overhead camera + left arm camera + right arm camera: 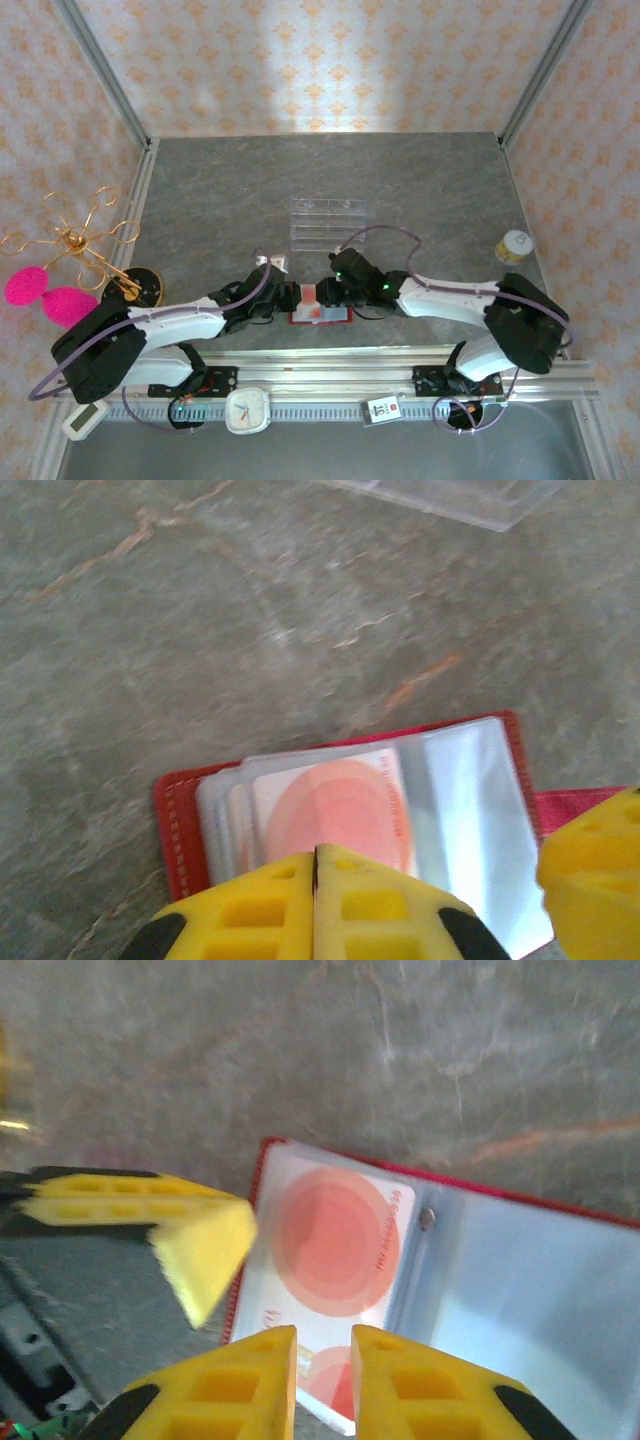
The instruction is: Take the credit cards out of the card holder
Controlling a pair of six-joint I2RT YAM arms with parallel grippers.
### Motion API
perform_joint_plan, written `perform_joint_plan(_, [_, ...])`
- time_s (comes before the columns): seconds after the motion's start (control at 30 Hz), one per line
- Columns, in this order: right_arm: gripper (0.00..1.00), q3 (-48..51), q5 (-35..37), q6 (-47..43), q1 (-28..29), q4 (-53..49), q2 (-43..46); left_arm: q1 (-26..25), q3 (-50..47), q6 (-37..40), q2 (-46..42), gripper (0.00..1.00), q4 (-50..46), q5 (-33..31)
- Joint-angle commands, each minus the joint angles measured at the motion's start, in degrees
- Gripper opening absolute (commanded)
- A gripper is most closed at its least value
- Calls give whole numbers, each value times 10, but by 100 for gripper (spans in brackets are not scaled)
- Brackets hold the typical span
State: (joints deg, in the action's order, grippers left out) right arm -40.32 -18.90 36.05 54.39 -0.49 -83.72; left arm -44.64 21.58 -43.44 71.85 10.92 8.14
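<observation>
Red card holder point(320, 316) open on table point(430, 190) between arms, left claw point(316, 860) shut over its near edge, right claw point(323, 1338) narrowly parted at pale red-marked credit card point(335, 1245), grip unclear, card's lower edge hidden

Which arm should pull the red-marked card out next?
Right. The right gripper sits at the card edge, jaws slightly apart; the left gripper is shut over the wallet, probably better pinning it.

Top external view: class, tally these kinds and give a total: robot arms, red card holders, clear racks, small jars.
Robot arms: 2 (left arm, right arm)
Red card holder: 1
Clear rack: 1
Small jar: 1
Total: 5
</observation>
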Motion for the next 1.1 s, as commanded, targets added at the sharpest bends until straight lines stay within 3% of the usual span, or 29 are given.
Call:
perform_joint_plan(0.0, [19,-3,-48,17,-16,31,-18,-2,-14,5,4,5,-11,-24])
perform_joint_plan(0.53, [20,13,-85,35,-31,75,-93,-4,-30,6,47,0,8,1])
perform_joint_plan(0.63, [16,16,-97,36,-31,85,-99,-6,-32,4,48,0,8,3])
perform_joint_plan(0.73, [0,22,-91,38,-33,87,-90,-6,-33,2,42,0,5,1])
perform_joint_plan(1.07, [0,86,-58,49,-59,58,-9,-3,-32,-1,27,0,3,-5])
